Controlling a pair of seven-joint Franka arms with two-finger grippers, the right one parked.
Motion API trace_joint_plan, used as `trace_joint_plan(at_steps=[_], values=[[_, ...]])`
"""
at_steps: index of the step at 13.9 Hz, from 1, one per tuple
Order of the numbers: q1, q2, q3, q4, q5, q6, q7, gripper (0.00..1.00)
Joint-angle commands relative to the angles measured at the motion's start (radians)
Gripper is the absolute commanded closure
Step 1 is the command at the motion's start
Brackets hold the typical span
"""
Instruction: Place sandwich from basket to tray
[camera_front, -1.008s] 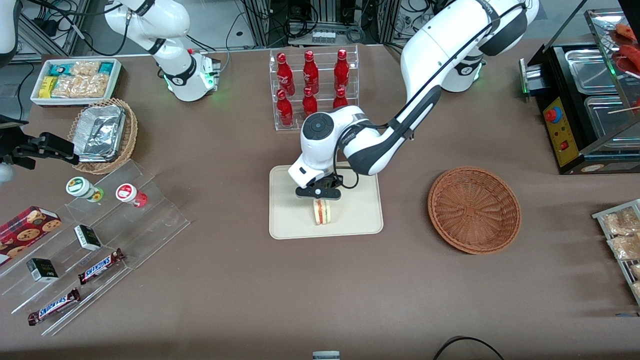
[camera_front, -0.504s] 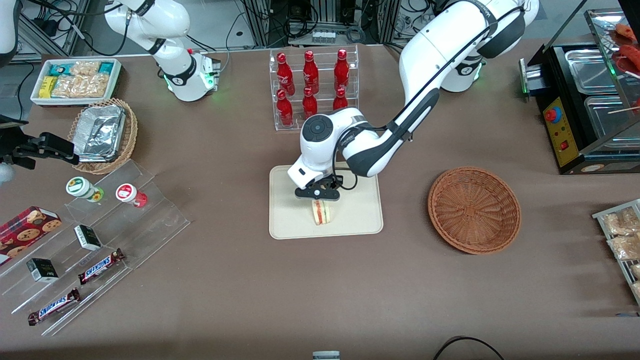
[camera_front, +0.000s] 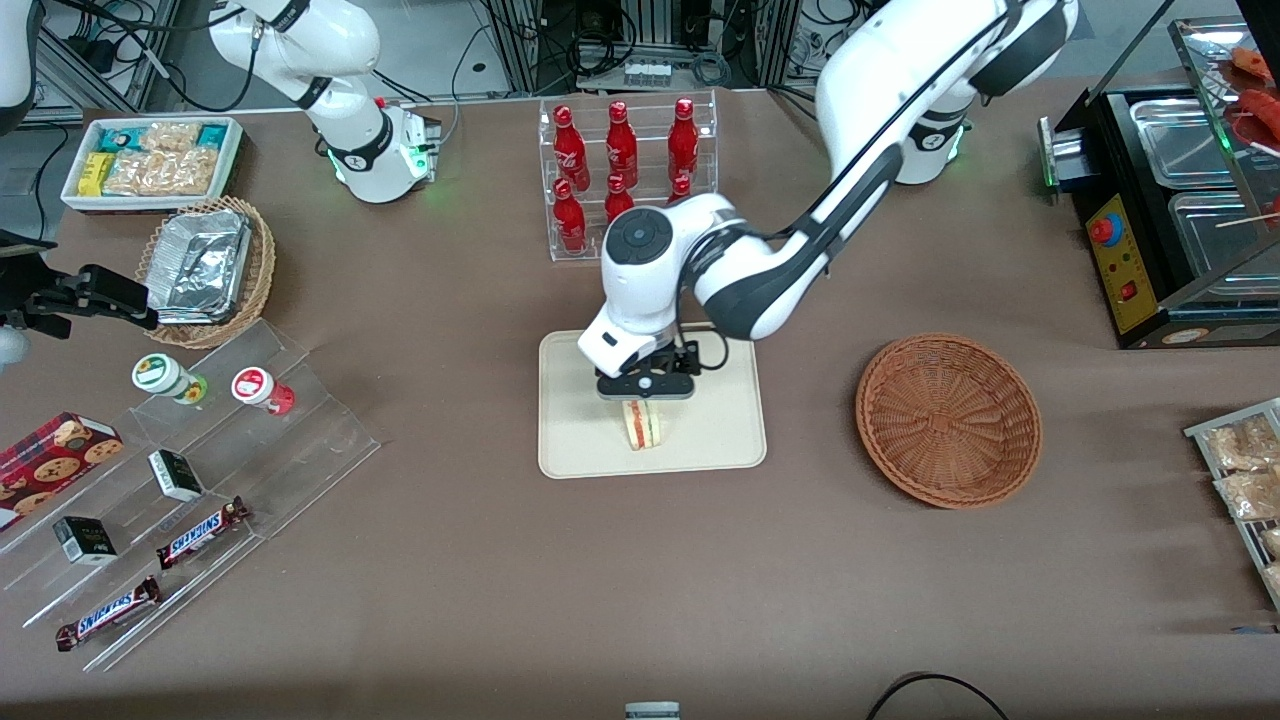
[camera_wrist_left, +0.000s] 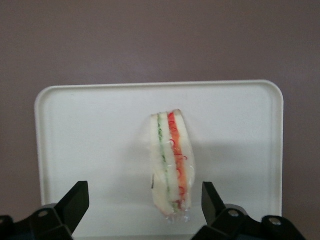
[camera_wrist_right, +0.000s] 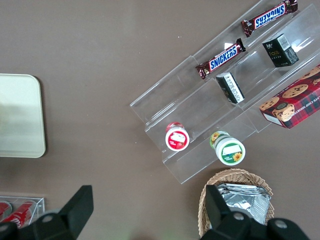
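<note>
Worktop (camera_front: 500, 560) layout as a second ago: only the left arm differs. Arm now sits higher over the tray (camera_front: 580, 440) than in the two earlier front frames; the wrist housing reads larger and a little closer to the front camera, so it is lifting straight off rather than travelling sideways. Basket (camera_front: 948, 420) lies toward the working arm's end, well apart from the tray, with nothing visible inside. Tray holds the one item: the sandwich (camera_front: 643, 427) stands on edge near the tray's middle, filling stripes facing the front camera, in the same spot as half a second back. Pincer (camera_front: 646, 392) hangs just above the sandwich; in the wrist view (camera_wrist_left: 145, 210) its two fingers are spread wide, one on each side of the sandwich (camera_wrist_left: 170, 167) with clear tray (camera_wrist_left: 90, 150) surface showing between each finger and the bread, so no contact and nothing gripped. Judgement: release is done and the sandwich stays upright unsupported; the transfer from basket to tray looks complete. Remaining: retract clear. Risk: a wedge on edge is tippy, and a finger brushing it on the way up could topple it, though it would still land on the tray.
</note>
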Motion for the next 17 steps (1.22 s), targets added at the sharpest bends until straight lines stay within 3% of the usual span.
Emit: trace_joint_plan(at_steps=[1,5,10,17], values=[[0.057,-0.106,0.002,-0.022,-0.058,-0.091,0.002,0.01],[0.139,-0.215,-0.001,-0.025,-0.11,-0.239,0.047,0.01],[0.311,-0.344,0.0,-0.025,-0.233,-0.401,0.295,0.01],[0.474,-0.459,0.002,-0.036,-0.263,-0.526,0.496,0.01]])
